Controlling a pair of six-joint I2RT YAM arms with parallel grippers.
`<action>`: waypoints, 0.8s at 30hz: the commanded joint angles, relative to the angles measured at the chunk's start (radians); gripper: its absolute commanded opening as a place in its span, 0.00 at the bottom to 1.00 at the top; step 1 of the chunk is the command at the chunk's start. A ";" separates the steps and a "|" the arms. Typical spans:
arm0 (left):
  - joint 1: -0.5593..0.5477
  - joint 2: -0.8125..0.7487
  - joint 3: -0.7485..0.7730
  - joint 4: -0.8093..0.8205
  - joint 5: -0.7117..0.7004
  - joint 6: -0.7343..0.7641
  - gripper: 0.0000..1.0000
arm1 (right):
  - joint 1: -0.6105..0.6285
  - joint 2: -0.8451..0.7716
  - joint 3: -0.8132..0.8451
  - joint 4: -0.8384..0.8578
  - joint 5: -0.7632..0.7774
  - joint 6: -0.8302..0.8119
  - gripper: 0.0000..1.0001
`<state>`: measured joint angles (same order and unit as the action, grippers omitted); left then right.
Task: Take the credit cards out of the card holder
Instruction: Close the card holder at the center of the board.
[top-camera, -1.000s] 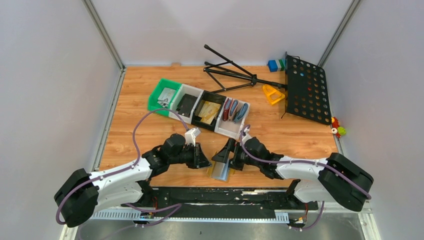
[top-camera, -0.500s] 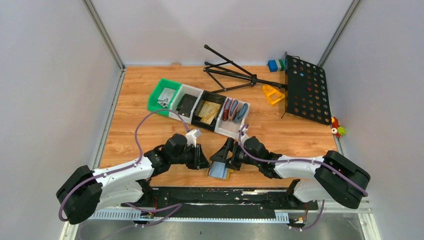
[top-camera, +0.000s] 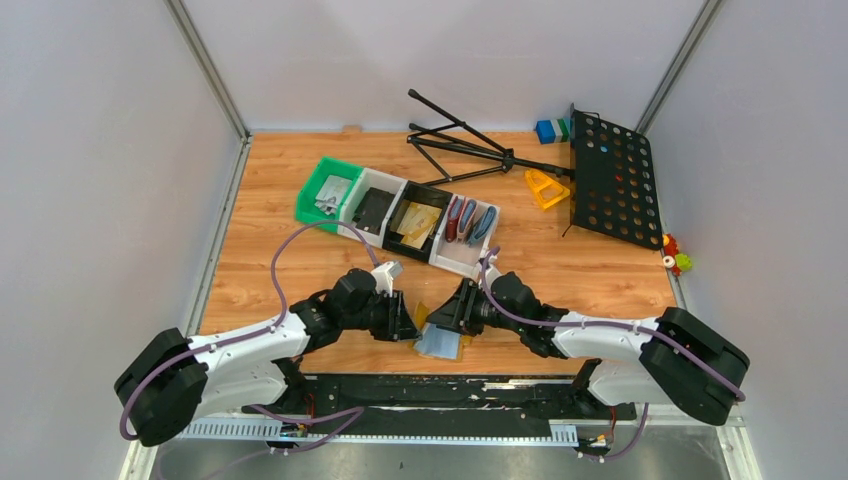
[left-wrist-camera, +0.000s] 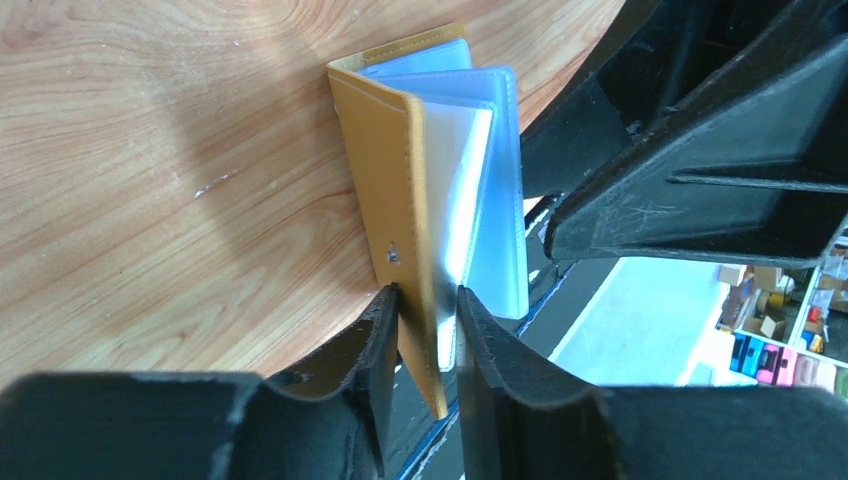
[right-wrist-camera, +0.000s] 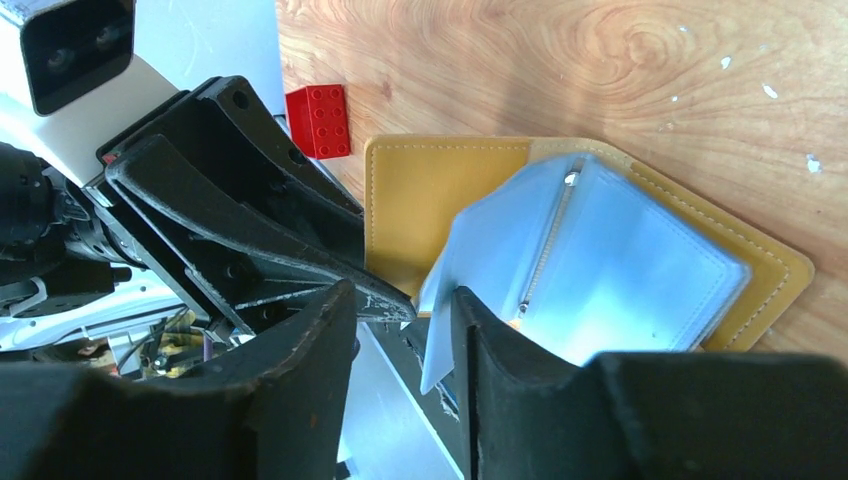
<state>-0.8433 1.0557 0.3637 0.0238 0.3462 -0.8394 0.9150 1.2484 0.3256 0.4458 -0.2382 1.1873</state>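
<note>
Now, at the near edge of the wooden table (top-camera: 600, 270), the left arm (top-camera: 240, 350) and right arm (top-camera: 610, 335) reach in and meet. A row of bins (top-camera: 312, 205) sits farther back, well apart from the work.

Left gripper (left-wrist-camera: 425, 294): narrow gap, around the card holder's cover, not yet closed on it. One jaw is at the mustard outer cover just beside the stud (left-wrist-camera: 393, 254). The other sits near a pale leaf behind it. That cover stands tilted up on edge.

Right gripper (right-wrist-camera: 405, 293): about a third open, straddling the loose corner of a pale blue sleeve (right-wrist-camera: 620, 290). A gap shows on one side of the leaf, so it is not clamped.

The card holder lies open between the two grippers, lining up, its far cover flat on the wood.

Credit cards (top-camera: 420, 222): gold-tan ones lie in the black bin (top-camera: 430, 192) of the row.

A red brick (right-wrist-camera: 320, 120) sits on the table just past the holder.

Hard to make out:
- From above, the grippers cover most of the holder; only a pale patch and a mustard corner show.
- The sleeves glare, so I cannot tell whether any card sits inside.
- The holder's near end is cut off behind the jaws in both wrist views.
</note>
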 joint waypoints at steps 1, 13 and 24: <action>-0.003 -0.022 -0.005 0.024 0.012 0.008 0.36 | -0.001 0.014 0.002 0.056 -0.012 0.002 0.36; -0.003 0.001 -0.017 0.055 0.024 -0.004 0.28 | -0.001 0.071 -0.001 0.091 -0.036 -0.006 0.13; -0.003 0.027 -0.014 0.065 0.029 -0.003 0.27 | -0.001 0.112 0.002 0.058 -0.055 -0.041 0.06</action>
<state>-0.8429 1.0698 0.3523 0.0471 0.3618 -0.8463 0.9150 1.3296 0.3244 0.4736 -0.2775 1.1706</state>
